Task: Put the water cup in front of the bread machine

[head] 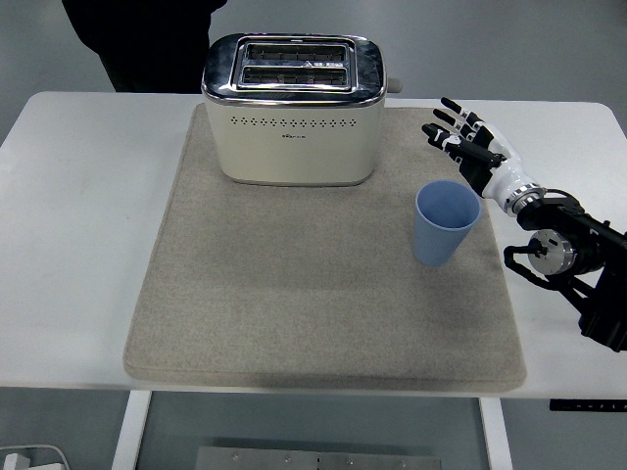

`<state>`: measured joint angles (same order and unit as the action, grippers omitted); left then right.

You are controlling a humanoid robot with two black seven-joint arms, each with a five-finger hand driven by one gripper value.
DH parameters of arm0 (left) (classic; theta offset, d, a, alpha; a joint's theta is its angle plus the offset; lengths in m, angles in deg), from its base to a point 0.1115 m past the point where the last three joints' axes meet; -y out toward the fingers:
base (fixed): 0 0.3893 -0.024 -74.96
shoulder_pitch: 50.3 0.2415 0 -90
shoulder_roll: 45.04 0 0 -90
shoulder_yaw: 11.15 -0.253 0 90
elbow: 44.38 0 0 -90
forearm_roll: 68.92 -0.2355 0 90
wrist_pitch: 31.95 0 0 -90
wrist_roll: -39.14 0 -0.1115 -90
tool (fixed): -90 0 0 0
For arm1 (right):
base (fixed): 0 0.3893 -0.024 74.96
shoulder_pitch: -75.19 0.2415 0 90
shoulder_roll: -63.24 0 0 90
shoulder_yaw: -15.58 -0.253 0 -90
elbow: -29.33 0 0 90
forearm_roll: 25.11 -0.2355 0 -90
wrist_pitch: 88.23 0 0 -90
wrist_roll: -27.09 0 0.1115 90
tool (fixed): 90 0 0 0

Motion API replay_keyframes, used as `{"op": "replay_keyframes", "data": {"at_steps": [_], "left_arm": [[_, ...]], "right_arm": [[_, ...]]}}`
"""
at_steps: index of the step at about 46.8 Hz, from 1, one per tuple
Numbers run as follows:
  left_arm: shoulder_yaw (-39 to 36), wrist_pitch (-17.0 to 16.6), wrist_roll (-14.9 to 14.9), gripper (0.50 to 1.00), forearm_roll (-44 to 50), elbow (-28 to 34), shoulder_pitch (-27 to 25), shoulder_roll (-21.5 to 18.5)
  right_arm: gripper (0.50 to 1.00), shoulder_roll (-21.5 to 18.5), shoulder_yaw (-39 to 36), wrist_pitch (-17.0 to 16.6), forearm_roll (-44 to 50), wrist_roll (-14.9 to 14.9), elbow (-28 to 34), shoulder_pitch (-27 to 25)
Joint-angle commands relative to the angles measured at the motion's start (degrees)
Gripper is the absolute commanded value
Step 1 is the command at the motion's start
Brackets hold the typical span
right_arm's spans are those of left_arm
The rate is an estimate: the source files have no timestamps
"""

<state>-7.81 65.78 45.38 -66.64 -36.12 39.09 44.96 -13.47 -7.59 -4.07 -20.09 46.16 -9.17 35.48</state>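
The right hand's fingers [453,119] are spread and straight, grasping nothing, their tips pointing up and to the left, toward the far side of the tabletop [78,196]. The right hand [475,147] itself hovers just behind and to the right of the blue water cup [446,222], close to its rim but apart from it; I can see no contact.

From the fingers the cup lies nearer the robot and slightly left, so the hand would have to come back and down to close around its wall. The cup stands upright, mouth up, its long axis vertical, on the right part of the beige mat [313,294].

The cream toaster [292,110], the bread machine of the task, stands at the mat's far edge, left of the cup and farther away. The open mat in front of it lies to the cup's left, so the carry would likely run leftward.

Only the right arm shows, so it is the one placed to act.
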Motion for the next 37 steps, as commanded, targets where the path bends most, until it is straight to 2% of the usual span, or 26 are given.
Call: {"op": "replay_keyframes", "data": {"at_steps": [1,28,37], "left_arm": [[0.00,0.00,0.00,1.000,0.00,0.00,0.00,0.00],[0.00,0.00,0.00,1.000,0.00,-0.09,0.00,0.00],[0.00,-0.09,0.00,1.000,0.00,-0.18,0.00,0.00]], "right_arm": [[0.913,-0.02,0.05,0.04,0.00,-0.09,0.00,-0.10],[0.913,0.50,0.14,-0.49,0.08,0.00,0.00,-0.02],[0.913,5.33,0.14,-6.37,-0.01,0.00,-0.35,-0.28]]}}
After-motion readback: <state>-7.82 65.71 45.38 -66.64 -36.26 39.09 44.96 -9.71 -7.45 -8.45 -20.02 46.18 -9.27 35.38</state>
